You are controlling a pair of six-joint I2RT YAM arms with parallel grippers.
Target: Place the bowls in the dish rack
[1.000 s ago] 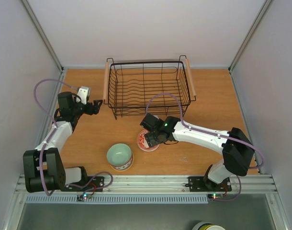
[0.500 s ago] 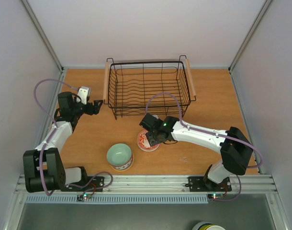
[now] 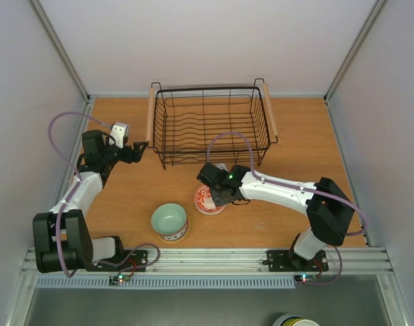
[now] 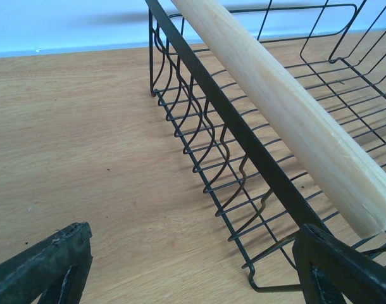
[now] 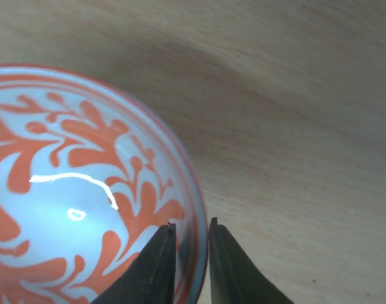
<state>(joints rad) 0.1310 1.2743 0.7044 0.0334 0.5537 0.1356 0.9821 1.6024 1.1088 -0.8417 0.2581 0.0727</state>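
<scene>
A red-and-white patterned bowl [image 3: 207, 200] sits on the wooden table in front of the dish rack [image 3: 210, 125]. My right gripper [image 3: 218, 195] is shut on its right rim. In the right wrist view one finger is inside the bowl [image 5: 73, 209] and the other outside, with the gripper [image 5: 192, 225] pinching the wall. A pale green bowl [image 3: 170, 220] stands further left near the front edge. My left gripper [image 3: 135, 151] is open beside the rack's front left corner. In the left wrist view it [image 4: 193, 231] has only bare table between its fingers, next to the rack's wire side [image 4: 243, 164].
The rack holds no bowls that I can see. Its light wooden handle [image 4: 288, 107] runs close above my left gripper's right finger. White walls stand at the back and both sides, and a metal rail [image 3: 207, 258] lines the near edge.
My right gripper's jaws have closed from wide apart onto the red-and-white bowl's rim, and the arm has edged slightly left. The left arm has not moved.
</scene>
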